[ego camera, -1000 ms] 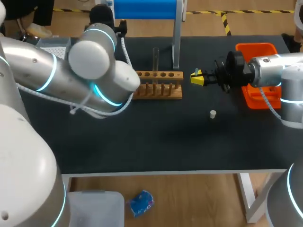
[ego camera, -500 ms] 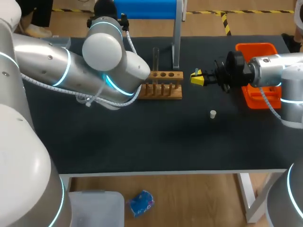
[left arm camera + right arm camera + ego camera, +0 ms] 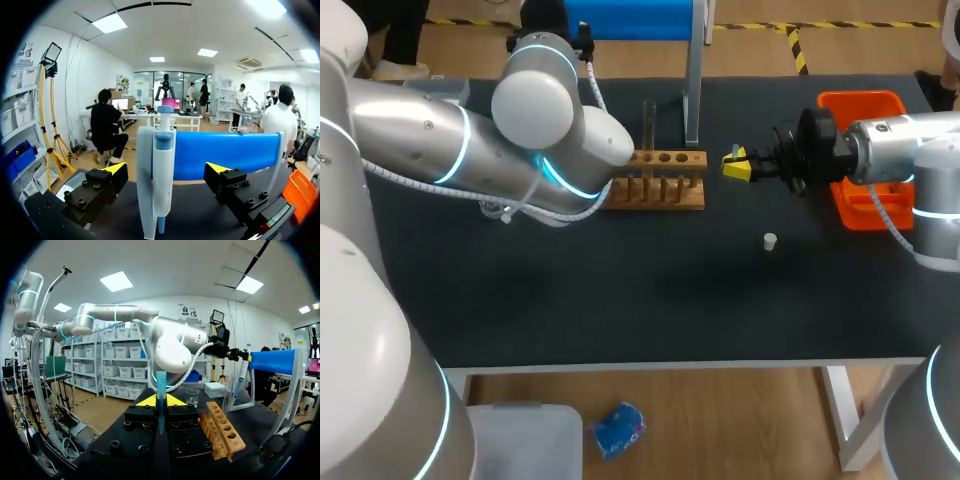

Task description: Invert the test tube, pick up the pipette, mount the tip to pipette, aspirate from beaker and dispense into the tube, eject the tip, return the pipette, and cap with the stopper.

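In the left wrist view my left gripper (image 3: 166,169) stands open around the white pipette (image 3: 162,175) with its blue top, one finger on each side, neither touching it. The pipette hangs on the blue stand bar (image 3: 225,155). My right gripper (image 3: 735,165) hovers just right of the wooden rack (image 3: 655,180) and is shut on a teal pipette tip (image 3: 161,390). A clear test tube (image 3: 648,125) stands upright in the rack. The white stopper (image 3: 770,241) lies on the mat below the right gripper. A small glass beaker (image 3: 192,398) sits beyond the rack.
An orange tray (image 3: 865,205) lies at the right edge, under my right arm. The stand's grey post (image 3: 693,80) rises behind the rack. A white tip box (image 3: 435,95) sits at the back left, partly hidden by my left arm (image 3: 470,150).
My left arm has swung toward the back of the table, bringing its gripper up to the pipette stand. The right arm and its tip have not moved.
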